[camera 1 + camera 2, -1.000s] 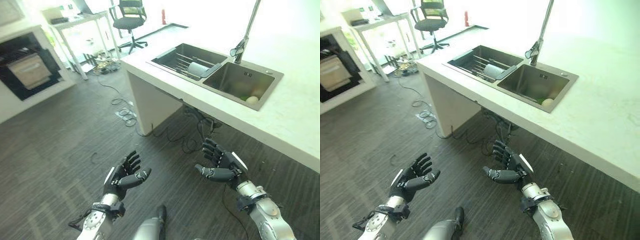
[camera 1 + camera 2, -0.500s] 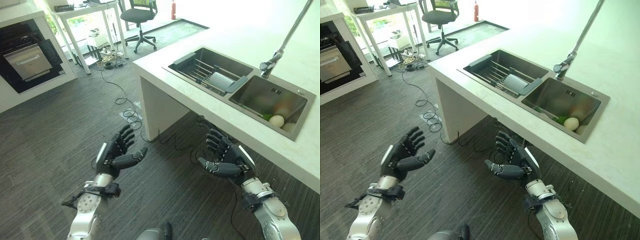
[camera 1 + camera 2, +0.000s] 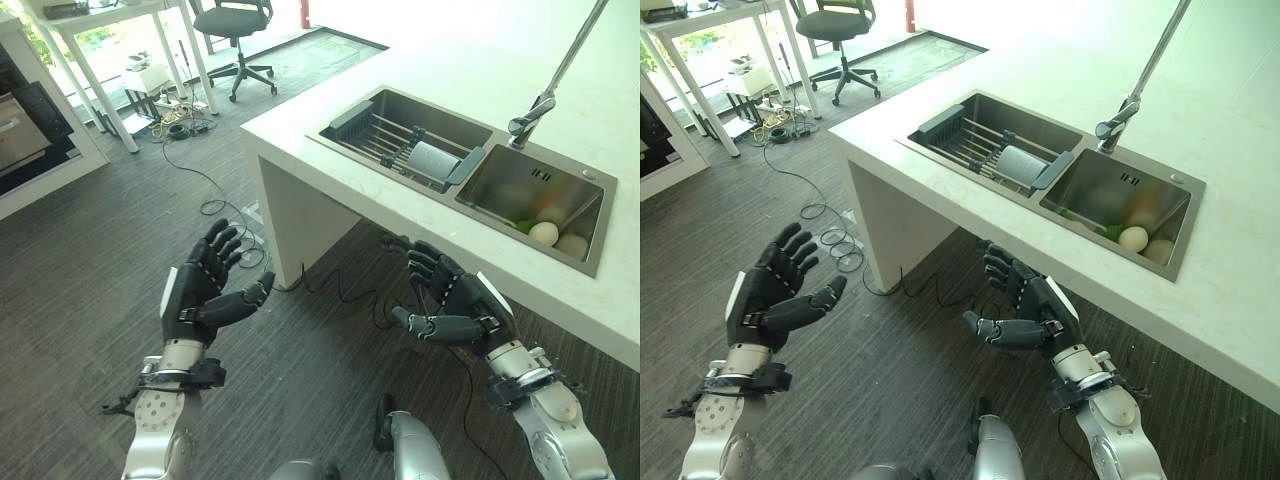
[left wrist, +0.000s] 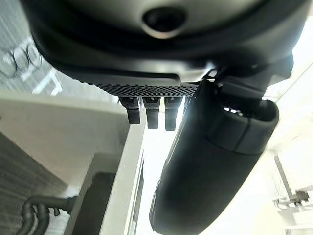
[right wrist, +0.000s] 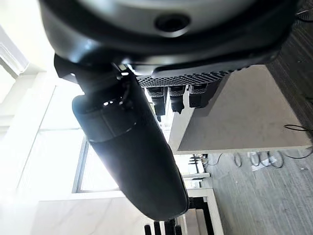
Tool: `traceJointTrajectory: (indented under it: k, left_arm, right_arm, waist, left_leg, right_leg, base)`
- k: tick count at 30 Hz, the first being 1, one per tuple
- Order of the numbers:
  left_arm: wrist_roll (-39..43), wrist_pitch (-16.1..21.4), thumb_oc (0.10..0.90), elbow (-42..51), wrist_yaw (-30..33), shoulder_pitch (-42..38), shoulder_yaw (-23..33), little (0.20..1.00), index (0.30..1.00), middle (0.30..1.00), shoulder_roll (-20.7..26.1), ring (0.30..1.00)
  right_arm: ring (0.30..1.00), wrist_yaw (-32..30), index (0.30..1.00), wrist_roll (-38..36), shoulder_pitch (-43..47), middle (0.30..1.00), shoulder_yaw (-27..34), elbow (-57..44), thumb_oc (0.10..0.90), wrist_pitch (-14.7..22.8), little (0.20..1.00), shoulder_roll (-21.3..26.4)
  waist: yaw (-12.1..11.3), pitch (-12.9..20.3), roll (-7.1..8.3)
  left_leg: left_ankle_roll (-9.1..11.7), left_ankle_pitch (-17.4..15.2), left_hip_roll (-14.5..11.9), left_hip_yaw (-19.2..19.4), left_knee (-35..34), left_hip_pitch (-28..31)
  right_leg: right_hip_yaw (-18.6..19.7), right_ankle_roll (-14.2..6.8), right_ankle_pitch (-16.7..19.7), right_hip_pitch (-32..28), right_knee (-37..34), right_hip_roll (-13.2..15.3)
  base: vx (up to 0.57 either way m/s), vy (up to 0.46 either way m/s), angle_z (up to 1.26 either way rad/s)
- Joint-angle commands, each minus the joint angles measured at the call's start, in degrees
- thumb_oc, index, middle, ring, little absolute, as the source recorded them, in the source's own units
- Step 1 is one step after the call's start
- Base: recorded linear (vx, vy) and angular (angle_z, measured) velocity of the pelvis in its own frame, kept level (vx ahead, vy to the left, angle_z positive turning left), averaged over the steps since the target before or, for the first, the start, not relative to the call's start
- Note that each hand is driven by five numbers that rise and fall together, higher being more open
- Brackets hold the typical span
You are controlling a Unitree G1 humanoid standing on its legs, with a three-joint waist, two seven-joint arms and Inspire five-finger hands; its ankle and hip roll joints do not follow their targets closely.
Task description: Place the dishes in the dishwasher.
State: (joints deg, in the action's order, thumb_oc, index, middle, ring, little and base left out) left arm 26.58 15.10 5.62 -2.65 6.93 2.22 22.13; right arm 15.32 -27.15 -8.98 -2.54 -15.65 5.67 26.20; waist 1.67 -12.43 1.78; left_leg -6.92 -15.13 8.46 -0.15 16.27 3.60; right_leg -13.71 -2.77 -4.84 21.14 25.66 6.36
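A steel double sink (image 3: 395, 195) is set in the white counter (image 3: 330, 165). A pale grey cylinder (image 3: 433, 160) lies on the wire rack (image 3: 385, 135) in the sink's left basin. The right basin (image 3: 590, 250) holds a white round thing (image 3: 543, 233) beside green and orange things. My left hand (image 3: 200, 290) and right hand (image 3: 455, 305) hover over the floor in front of the counter. Both are open, palms facing each other, and hold nothing. In the wrist views the left thumb (image 4: 210, 161) and right thumb (image 5: 132, 152) stand out straight. A dark-fronted appliance (image 3: 20, 140) sits in a white cabinet at the far left.
The tall faucet (image 3: 545, 85) rises behind the sink. Cables (image 3: 225, 215) loop on the grey floor by the counter's corner. An office chair (image 3: 232, 25) and a white table (image 3: 100, 15) stand at the back left.
The camera has shifted, so the counter and sink sit differently in view. Both hands have risen a little, the left one more, and stay open and empty.
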Motion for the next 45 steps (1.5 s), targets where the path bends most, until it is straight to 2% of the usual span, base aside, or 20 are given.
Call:
traceJointTrajectory:
  k: [1, 2, 3, 6, 8, 10, 12, 13, 14, 15, 16, 18, 21, 23, 28, 29, 32, 36, 39, 45]
  left_arm:
    - [0.06, 7.58, 0.800, 8.48, 0.49, -3.41, 1.44, 0.900, 0.900, 0.900, 2.95, 0.900]
    - [0.30, 7.86, 0.800, 8.43, 0.40, -3.28, 1.43, 0.900, 0.900, 0.900, 2.83, 0.900]
    - [0.96, 7.80, 0.800, 8.43, 0.68, -3.27, 1.07, 0.900, 0.900, 0.900, 2.68, 0.900]
    - [3.30, 6.86, 0.800, 8.40, 0.90, -3.30, 0.31, 0.900, 0.900, 0.900, 1.24, 0.900]
    - [1.50, 7.76, 0.800, 8.82, 2.57, -2.79, 0.53, 0.900, 0.900, 0.900, 0.52, 0.900]
    - [-0.51, 9.95, 0.800, 9.81, 3.21, -2.49, 1.80, 0.900, 0.900, 0.900, 0.78, 0.900]
    - [-1.51, 12.12, 0.800, 11.82, 3.69, -1.02, 3.55, 0.900, 0.900, 0.900, 1.09, 0.900]
    - [-1.61, 12.78, 0.800, 12.38, 4.06, -0.58, 4.05, 0.900, 0.900, 0.900, 1.19, 0.900]
    - [-1.46, 12.97, 0.800, 12.87, 4.22, -0.36, 4.47, 0.900, 0.900, 0.900, 1.33, 0.900]
    - [-0.72, 13.60, 0.800, 13.43, 4.74, 0.00, 4.98, 0.900, 0.900, 0.900, 1.40, 0.900]
    - [-0.19, 14.25, 0.800, 13.73, 4.50, 0.18, 5.23, 0.900, 0.900, 0.900, 1.26, 0.900]
    - [-0.03, 15.61, 0.800, 14.13, 3.40, -0.07, 5.66, 0.900, 0.900, 0.900, 0.85, 0.900]
    - [-2.58, 17.21, 0.800, 14.16, 5.67, -1.69, 6.57, 0.900, 0.900, 0.900, 2.32, 0.900]
    - [-2.09, 14.01, 0.800, 13.83, 5.45, -2.85, 6.31, 0.900, 0.900, 0.900, 3.60, 0.900]
    - [-4.52, 11.85, 0.800, 14.54, 2.71, -3.17, 6.67, 0.900, 0.900, 0.900, 5.15, 0.900]
    - [-4.58, 11.32, 0.800, 14.76, 2.79, -3.23, 6.84, 0.900, 0.900, 0.900, 5.45, 0.900]
    - [-2.52, 11.19, 0.800, 15.31, 1.83, -3.30, 8.11, 0.900, 0.900, 0.900, 6.49, 0.900]
    - [2.96, 10.04, 0.800, 15.61, -3.16, -3.73, 7.48, 0.900, 0.900, 0.900, 5.62, 0.900]
    - [1.57, 11.28, 0.800, 14.48, -2.94, -5.50, 5.88, 0.900, 0.900, 0.900, 6.27, 0.900]
    - [-2.85, 10.07, 0.800, 14.01, -3.46, -6.55, 4.92, 0.900, 0.900, 0.900, 6.98, 0.900]
  right_arm:
    - [0.900, 0.14, 0.900, -1.69, 5.74, 0.900, 2.89, -2.76, 0.800, 5.60, 0.900, 1.01]
    - [0.900, 0.03, 0.900, -1.58, 5.72, 0.900, 3.10, -2.63, 0.800, 5.80, 0.900, 1.06]
    - [0.900, -0.25, 0.900, -1.42, 5.77, 0.900, 3.30, -2.49, 0.800, 5.97, 0.900, 1.28]
    - [0.900, -0.54, 0.900, -1.73, 5.56, 0.900, 4.24, -2.79, 0.800, 7.20, 0.900, 2.23]
    - [0.900, -0.77, 0.900, -2.46, 5.63, 0.900, 5.07, -4.00, 0.800, 7.08, 0.900, 2.99]
    - [0.900, -1.43, 0.900, -3.34, 6.66, 0.900, 5.47, -4.44, 0.800, 6.59, 0.900, 3.84]
    - [0.900, -1.09, 0.900, -3.49, 7.47, 0.900, 5.41, -4.77, 0.800, 6.12, 0.900, 3.52]
    - [0.900, -0.83, 0.900, -3.32, 7.41, 0.900, 5.42, -5.25, 0.800, 5.85, 0.900, 3.39]
    - [0.900, -0.53, 0.900, -3.01, 7.22, 0.900, 5.43, -5.79, 0.800, 5.60, 0.900, 3.17]
    - [0.900, 0.03, 0.900, -2.58, 6.97, 0.900, 5.27, -6.72, 0.800, 5.06, 0.900, 2.96]
    - [0.900, 0.06, 0.900, -2.58, 6.85, 0.900, 5.35, -7.28, 0.800, 4.70, 0.900, 3.20]
    - [0.900, -0.76, 0.900, -2.26, 6.83, 0.900, 5.50, -7.66, 0.800, 4.46, 0.900, 3.77]
    - [0.900, -0.52, 0.900, -4.67, 5.30, 0.900, 6.83, -7.39, 0.800, 5.01, 0.900, 3.88]
    - [0.900, -1.13, 0.900, -8.58, 2.25, 0.900, 8.69, -9.02, 0.800, 4.01, 0.900, 2.11]
    - [0.900, -1.77, 0.900, -8.84, 0.52, 0.900, 9.68, -9.50, 0.800, 4.31, 0.900, -1.52]
    - [0.900, -1.53, 0.900, -8.96, 0.94, 0.900, 9.52, -9.43, 0.800, 4.01, 0.900, -1.77]
    - [0.900, -0.47, 0.900, -8.90, 4.13, 0.900, 7.35, -8.19, 0.800, 2.74, 0.900, -2.84]
    - [0.900, -1.47, 0.900, -7.58, 6.45, 0.900, 4.46, -6.34, 0.800, 3.71, 0.900, -4.18]
    - [0.900, -1.94, 0.900, -7.25, 7.72, 0.900, 2.58, -5.14, 0.800, 5.73, 0.900, -4.10]
    - [0.900, -2.66, 0.900, -8.73, 9.63, 0.900, 4.60, -5.18, 0.800, 3.62, 0.900, 0.03]
  waist:
    - [-0.23, 6.96, 0.50]
    - [-0.07, 7.19, 0.34]
    - [0.06, 7.39, 0.06]
    - [-0.89, 6.34, 1.42]
    - [-1.38, 4.96, 2.14]
    - [-2.06, 4.39, 2.48]
    - [-2.11, 4.27, 0.63]
    - [-2.17, 4.51, 0.08]
    - [-2.35, 4.67, -0.27]
    - [-3.22, 4.60, -0.91]
    - [-3.59, 4.48, -1.17]
    - [-3.99, 4.26, -1.35]
    - [-1.91, 4.74, -1.60]
    - [-0.93, 5.96, -1.35]
    - [-0.61, 6.63, -0.97]
    - [-0.99, 6.74, -0.97]
    - [-3.19, 6.90, -1.25]
    - [-4.47, 6.59, -1.45]
    - [-4.23, 6.04, -0.99]
    - [-2.83, 6.66, -1.48]
  left_leg:
    - [4.68, -2.66, -3.30, 2.27, 0.91, -1.24]
    - [4.99, -2.66, -3.65, 3.00, 0.91, -0.32]
    - [6.09, 0.11, -4.35, 3.85, 0.91, 0.77]
    - [9.69, 13.01, -4.39, 4.30, 2.81, 1.33]
    - [10.57, 14.25, -5.24, 4.48, 9.01, -3.71]
    - [9.46, 12.85, -7.44, 5.74, 3.09, -4.16]
    - [9.79, 8.09, -11.09, 4.02, 0.91, -7.85]
    - [10.39, 7.46, -11.87, 2.24, 0.91, -9.93]
    - [11.06, 7.63, -12.34, 0.45, 0.91, -11.86]
    - [12.63, 11.45, -12.41, -5.02, 0.91, -15.65]
    - [13.00, 13.04, -12.29, -7.17, 0.91, -17.31]
    - [12.67, 12.45, -11.79, -7.71, 0.91, -18.32]
    - [12.52, 10.14, -14.37, -3.75, 0.91, -16.76]
    - [11.52, 7.73, -12.63, -4.25, 0.91, -14.11]
    - [9.72, 5.26, -11.12, -3.03, 0.91, -12.97]
    - [9.52, 4.86, -11.19, -2.23, 0.91, -12.84]
    - [9.34, 3.70, -12.90, 3.39, 0.91, -12.04]
    - [7.57, 3.36, -12.33, 4.96, 0.91, -11.78]
    - [7.77, 3.19, -12.08, 6.47, 0.91, -11.61]
    - [9.49, 4.81, -13.35, 12.06, 0.91, -8.00]
  right_leg:
    - [1.02, -4.74, 3.29, -6.34, -8.47, 0.19]
    - [0.94, -4.31, 2.90, -6.83, -8.47, 0.02]
    - [0.89, -3.58, 2.25, -7.55, -8.47, -0.37]
    - [2.68, -1.49, -0.01, -10.73, -8.47, -0.03]
    - [3.45, -0.58, -0.85, -12.83, -8.47, -0.03]
    - [4.19, -0.57, -2.44, -14.57, -8.47, -0.68]
    - [5.46, -1.13, -3.44, -14.88, -8.47, -3.20]
    - [6.27, -1.23, -3.88, -14.89, -8.47, -3.83]
    - [6.86, -1.26, -4.39, -15.15, -8.47, -4.09]
    - [8.56, -0.90, -5.72, -16.23, -8.47, -5.18]
    - [9.35, -0.61, -6.41, -16.85, -8.47, -5.69]
    - [10.06, -0.61, -7.08, -17.60, -8.47, -5.48]
    - [8.66, -1.48, -6.80, -17.58, -8.47, -2.57]
    - [8.32, -3.60, -6.15, -17.46, -8.47, 0.19]
    - [7.48, -6.59, -3.76, -15.84, -8.47, 5.00]
    - [6.62, -6.84, -3.05, -15.55, -8.47, 6.15]
    - [-1.39, -7.48, -0.91, -15.25, -8.47, 9.70]
    - [-3.46, -6.13, 0.92, -17.80, -8.47, 6.54]
    - [-2.04, -5.63, -0.80, -13.85, -8.47, 5.86]
    - [-0.79, -3.50, -3.59, -13.59, -8.47, 3.09]
  base:
    - [0.25, -0.134, 0.06]
    - [0.27, -0.145, 0.10]
    - [0.28, -0.174, 0.19]
    - [0.22, -0.161, 0.09]
    - [0.18, -0.102, -0.34]
    - [0.20, 0.021, -0.49]
    - [0.16, 0.188, -0.41]
    - [0.15, 0.218, -0.62]
    - [0.23, 0.283, -0.58]
    - [0.24, 0.282, -0.58]
    - [0.26, 0.320, -0.48]
    - [0.17, 0.261, -0.96]
    - [0.17, 0.283, -0.91]
    - [0.27, 0.414, -0.37]
    - [0.12, 0.257, -0.51]
    - [0.04, 0.211, -0.79]
    - [0.01, 0.154, -1.03]
    - [0.04, 0.008, -1.06]
    - [0.02, -0.224, -0.72]
    - [0.17, -0.338, -0.16]
